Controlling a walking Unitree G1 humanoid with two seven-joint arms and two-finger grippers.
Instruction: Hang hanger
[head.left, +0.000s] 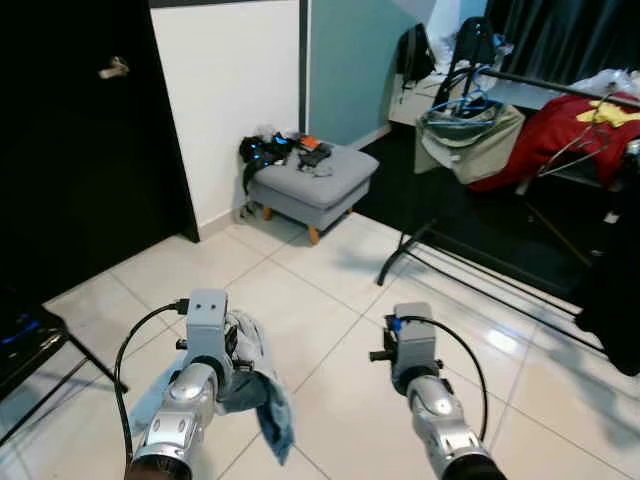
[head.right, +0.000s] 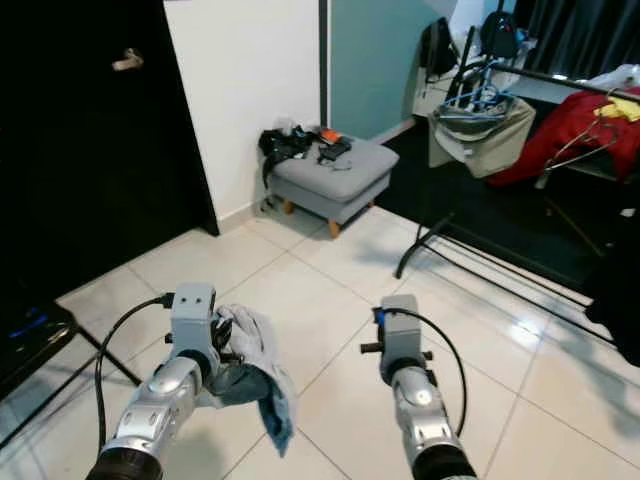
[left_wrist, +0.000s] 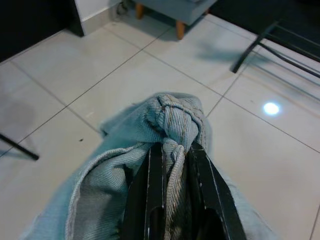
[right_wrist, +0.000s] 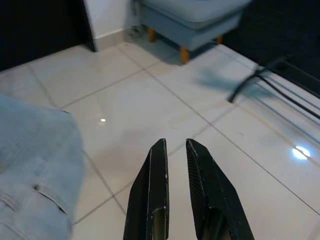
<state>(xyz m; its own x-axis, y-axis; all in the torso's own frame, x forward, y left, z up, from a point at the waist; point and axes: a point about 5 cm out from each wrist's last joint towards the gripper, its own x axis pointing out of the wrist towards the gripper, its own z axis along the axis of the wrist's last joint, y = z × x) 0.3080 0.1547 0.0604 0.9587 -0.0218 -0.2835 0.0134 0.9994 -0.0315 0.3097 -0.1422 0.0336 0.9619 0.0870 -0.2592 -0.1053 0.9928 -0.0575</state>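
A bunched piece of pale blue-grey denim clothing (left_wrist: 170, 120), with ribbed seams and a thick knotted fold at its top, is held by the left claw (left_wrist: 175, 150), whose two black fingers (left_wrist: 202, 170) are clenched on that fold. In the head views the garment (head.left: 250, 370) hangs from the left claw beside the silver left arm, above the floor, with one corner drooping lower. The right claw (right_wrist: 175, 145) is held out over the tiles with nothing between its fingers (right_wrist: 157, 170), which stand close together with only a narrow gap between them. A wire hanger (head.left: 575, 145) is seen at the far right of the room, resting against red clothing (head.left: 545, 135) piled by a black clothes rack (head.left: 470, 255); it is well apart from both claws. The floor (head.left: 330, 290) is laid with glossy white tiles with dark grout lines, and a bright ceiling light is reflected in it. A grey footstool on wooden legs (head.left: 312, 185) stands against a white wall, with dark small items heaped on its top. A black door with a metal handle (head.left: 113, 68) is seen on the left, a teal wall behind the stool, and a basket of blue clothes hangers near the rack. Part of a black frame (head.left: 40, 350) is seen at the lower left.
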